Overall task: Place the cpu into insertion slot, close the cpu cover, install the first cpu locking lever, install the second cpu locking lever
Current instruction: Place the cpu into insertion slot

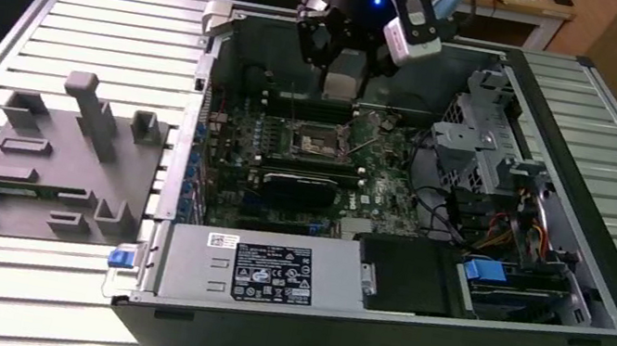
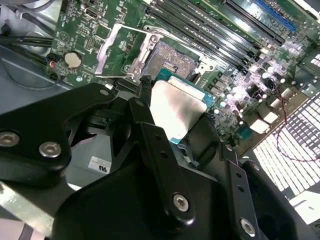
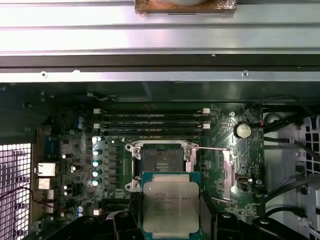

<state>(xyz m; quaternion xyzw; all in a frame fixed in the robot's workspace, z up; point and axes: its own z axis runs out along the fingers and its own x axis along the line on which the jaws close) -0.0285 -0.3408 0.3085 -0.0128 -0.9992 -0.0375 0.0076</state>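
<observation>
My gripper [image 1: 344,85] hangs over the green motherboard inside the open computer case and is shut on the cpu [image 3: 171,205], a flat square chip with a silver top and a teal edge. In the second wrist view the cpu [image 2: 177,107] sits between black fingers [image 2: 145,117], tilted, just off the edge of the insertion slot [image 2: 167,62]. The insertion slot [image 3: 161,159] is empty, with its dark centre exposed. The cpu cover [image 2: 104,57] stands swung open beside the slot. A thin metal lever [image 3: 210,148] sticks out from the slot's frame.
Long black memory slots [image 3: 150,120] run beside the socket. A grey power-supply box [image 1: 255,268] fills the case's near side, and a drive cage with cables [image 1: 496,176] is on the exterior view's right. A grey fixture [image 1: 59,160] lies on the slatted table on the exterior view's left.
</observation>
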